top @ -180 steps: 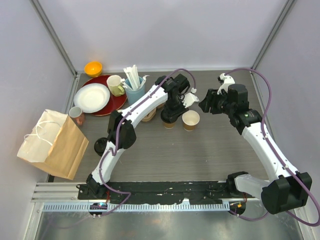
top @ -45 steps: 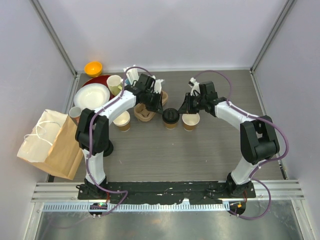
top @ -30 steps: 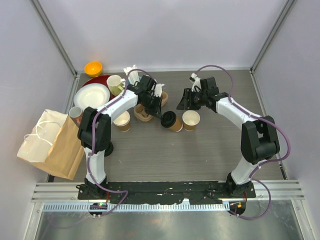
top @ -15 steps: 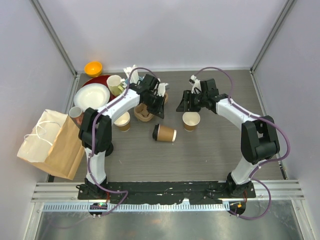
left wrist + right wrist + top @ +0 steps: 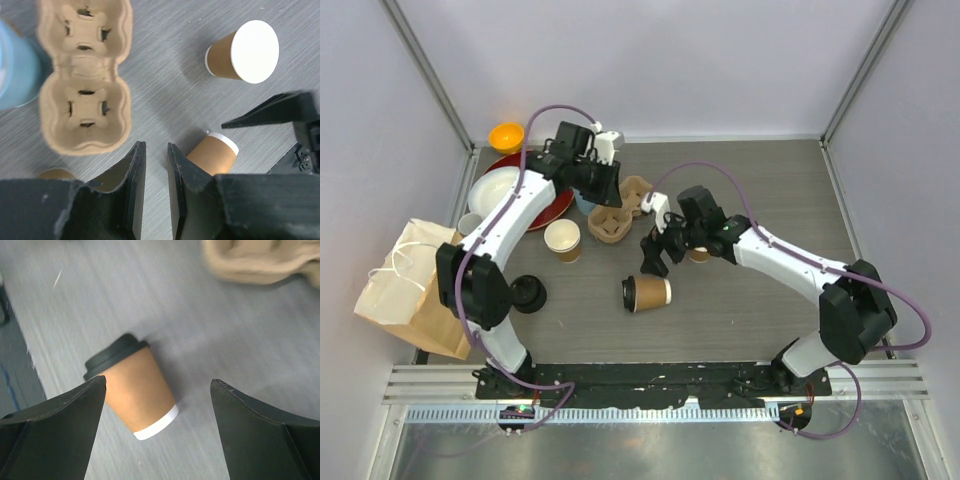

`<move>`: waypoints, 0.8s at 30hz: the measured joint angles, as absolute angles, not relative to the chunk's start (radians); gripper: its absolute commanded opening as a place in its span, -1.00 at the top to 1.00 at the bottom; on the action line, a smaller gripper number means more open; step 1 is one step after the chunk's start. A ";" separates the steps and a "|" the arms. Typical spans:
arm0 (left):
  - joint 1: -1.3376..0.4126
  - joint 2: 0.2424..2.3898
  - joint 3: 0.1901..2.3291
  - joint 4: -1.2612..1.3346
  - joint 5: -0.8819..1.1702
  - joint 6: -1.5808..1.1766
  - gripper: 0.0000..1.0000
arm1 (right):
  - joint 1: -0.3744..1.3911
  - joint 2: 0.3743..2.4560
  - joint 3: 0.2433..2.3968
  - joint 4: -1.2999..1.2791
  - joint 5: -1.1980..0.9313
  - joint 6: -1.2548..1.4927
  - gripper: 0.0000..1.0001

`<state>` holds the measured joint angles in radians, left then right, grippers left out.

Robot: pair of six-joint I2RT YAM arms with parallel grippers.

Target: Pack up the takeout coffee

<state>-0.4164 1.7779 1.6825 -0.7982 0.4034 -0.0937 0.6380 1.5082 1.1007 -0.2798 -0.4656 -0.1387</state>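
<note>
Here, 1 lidded takeout coffee (image 5: 647,293) lies tipped on its side on the tabletop (image 5: 760,200). Its long axis runs left to right, black lid toward the left arm. The right pincer (image 5: 655,257), the nearer one, hangs just above it, released wide, fingers still short of the cup. The left pincer (image 5: 607,182), barely parted and grasping nothing, sits well apart beside the cardboard carrier (image 5: 620,212). The right arm mostly hides a 2nd cup.
</note>
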 measured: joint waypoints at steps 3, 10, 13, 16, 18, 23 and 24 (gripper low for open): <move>-0.385 1.707 1.643 -0.799 0.405 -0.076 0.46 | 0.685 1.490 1.026 -0.315 -0.502 -0.237 -0.82; -0.386 1.676 1.542 -0.841 0.419 -0.046 0.47 | 0.826 1.276 0.777 -0.329 -0.489 -0.430 -0.84; -0.386 1.676 1.542 -0.849 0.428 -0.042 0.48 | 0.864 1.271 0.773 -0.310 -0.452 -0.477 -0.84; -0.386 1.676 1.542 -0.851 0.434 -0.039 0.48 | 0.891 1.314 0.773 -0.292 -0.393 -0.520 -0.84; -0.386 1.676 1.542 -0.851 0.439 -0.038 0.48 | 0.903 1.350 0.773 -0.281 -0.371 -0.543 -0.84; -0.386 1.676 1.542 -0.857 0.443 -0.021 0.49 | 0.927 1.394 0.772 -0.273 -0.346 -0.585 -0.84; -0.386 1.676 1.542 -0.859 0.443 -0.020 0.49 | 0.931 1.402 0.772 -0.273 -0.346 -0.591 -0.84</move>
